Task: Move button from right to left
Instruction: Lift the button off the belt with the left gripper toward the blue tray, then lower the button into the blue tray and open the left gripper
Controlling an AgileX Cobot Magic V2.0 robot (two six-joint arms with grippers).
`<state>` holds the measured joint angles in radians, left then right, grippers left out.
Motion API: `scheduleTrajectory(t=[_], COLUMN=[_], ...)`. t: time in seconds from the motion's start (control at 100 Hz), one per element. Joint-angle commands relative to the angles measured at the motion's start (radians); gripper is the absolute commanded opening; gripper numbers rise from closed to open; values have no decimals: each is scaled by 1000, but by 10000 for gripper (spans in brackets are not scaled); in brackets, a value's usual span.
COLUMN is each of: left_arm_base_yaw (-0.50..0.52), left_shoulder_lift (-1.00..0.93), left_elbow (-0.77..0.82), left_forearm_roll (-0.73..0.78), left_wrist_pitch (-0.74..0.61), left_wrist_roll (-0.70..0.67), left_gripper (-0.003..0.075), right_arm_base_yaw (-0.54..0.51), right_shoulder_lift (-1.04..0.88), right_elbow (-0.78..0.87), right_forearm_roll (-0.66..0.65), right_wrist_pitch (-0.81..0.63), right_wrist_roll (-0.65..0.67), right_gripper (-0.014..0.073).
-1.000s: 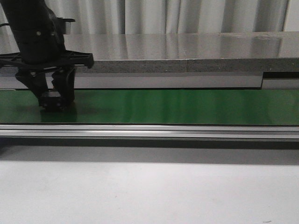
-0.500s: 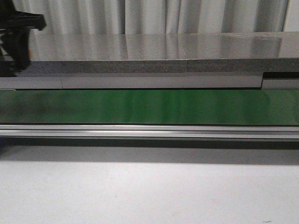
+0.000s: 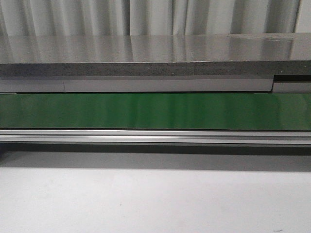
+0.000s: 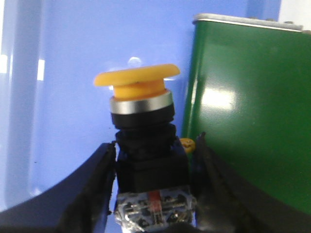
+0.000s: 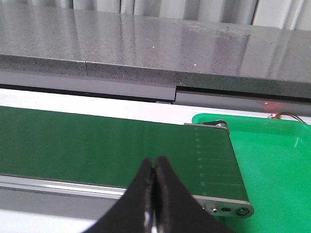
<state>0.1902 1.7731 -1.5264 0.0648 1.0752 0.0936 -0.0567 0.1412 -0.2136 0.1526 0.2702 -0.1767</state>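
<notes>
In the left wrist view my left gripper is shut on the button. Its yellow-orange mushroom cap points away from the wrist and its black body sits between the two black fingers. The button hangs in front of a blue surface, just beside the end of the green conveyor belt. In the right wrist view my right gripper is shut and empty over the near edge of the belt. Neither gripper shows in the front view.
The front view has the green belt running across, an aluminium rail before it, a grey ledge behind and white table in front. A green tray lies past the belt's end in the right wrist view.
My left arm, which was down on the belt at the far left of the front view, has risen and moved left out of that view.
</notes>
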Motion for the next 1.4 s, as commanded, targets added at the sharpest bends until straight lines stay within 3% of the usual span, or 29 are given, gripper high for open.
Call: scheduleTrajectory(t=[0.0,0.09,0.7,0.79,0.94,1.01,1.33,1.39], left_arm_base_yaw=[33,57,67,67,67,67,67,67], left_shoulder_lift=[-37,-11,221,221,221,221,153,124], left_elbow=[-28,-26,-26,-28,-28,-28,-30,-32], left_forearm_roll=[5,10,85,89,95,112,152,152], left_wrist_pitch=[-39,-71,-173,-189,-192,-188,-213,-223], left_wrist_roll=[63,144,181,199,201,201,166,121], left_gripper=[167,167,184,258,456,496,489,442], right_arm_base_yaw=[0,0,0,0,0,0,0,0], right_shoulder_lift=[8,8,8,8,8,8,8,8], right_elbow=[-26,-26,-26,-26,-26,-26,-26,-26], right_forearm_roll=[1,1,1,1,1,1,1,1], right_wrist_pitch=[-80,-80,-79,-79,-79,-79,-79,-79], right_wrist_roll=[-4,-4,-4,-4,-4,-4,-4,-4], right_gripper=[-67,-67,-67,-67,-67,-67,-67,-67])
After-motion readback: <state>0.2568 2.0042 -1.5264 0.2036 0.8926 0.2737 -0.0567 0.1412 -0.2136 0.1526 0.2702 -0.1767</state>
